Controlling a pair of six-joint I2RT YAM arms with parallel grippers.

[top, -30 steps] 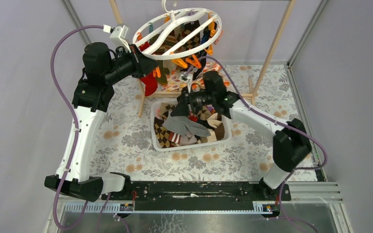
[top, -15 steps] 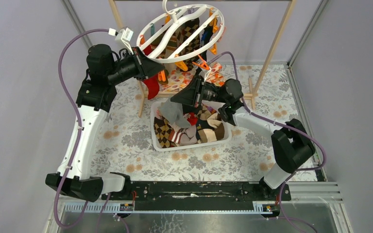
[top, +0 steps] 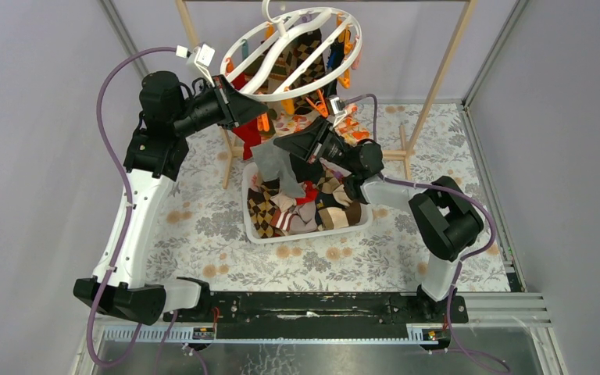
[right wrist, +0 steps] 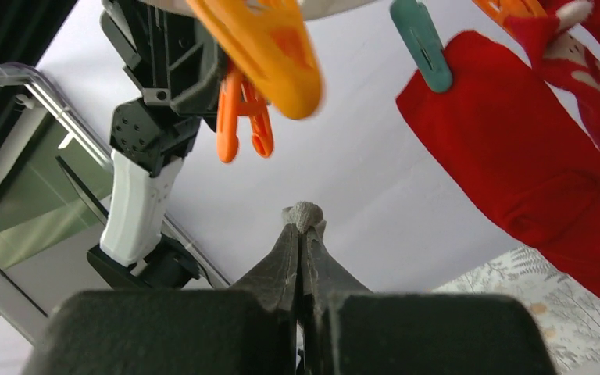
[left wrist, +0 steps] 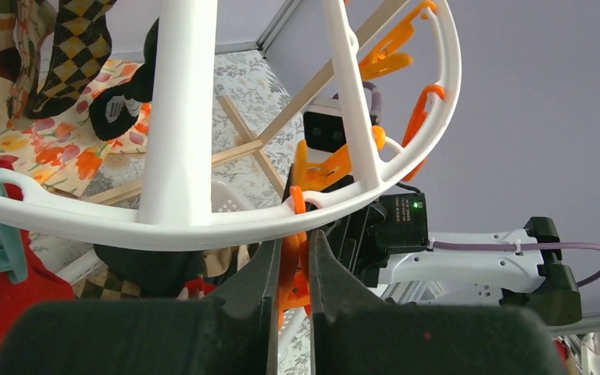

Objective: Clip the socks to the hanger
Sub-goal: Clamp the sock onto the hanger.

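Note:
The white ring hanger (top: 301,48) hangs at the back with orange and teal clips; red (top: 248,134) and argyle (top: 306,48) socks hang from it. My left gripper (top: 260,118) is shut on an orange clip (left wrist: 294,269) under the ring's rim (left wrist: 203,225). My right gripper (top: 283,145) is shut on a grey sock (top: 278,169), held up just below the left gripper. The sock's tip (right wrist: 305,213) pokes out between the closed fingers, below the held orange clip (right wrist: 243,119). A red sock (right wrist: 531,164) hangs to the left.
A white slotted basket (top: 259,232) with several argyle, red and brown socks stands below the hanger. The pale wooden pole frame (top: 440,74) carries the hanger. An orange floral cloth (top: 291,123) lies behind the basket. A teal clip (right wrist: 422,39) hangs near the red sock.
My right gripper has lifted the grey sock out of the basket, up and left toward the left gripper. The left gripper and the hanger shifted and tilted slightly, then held still.

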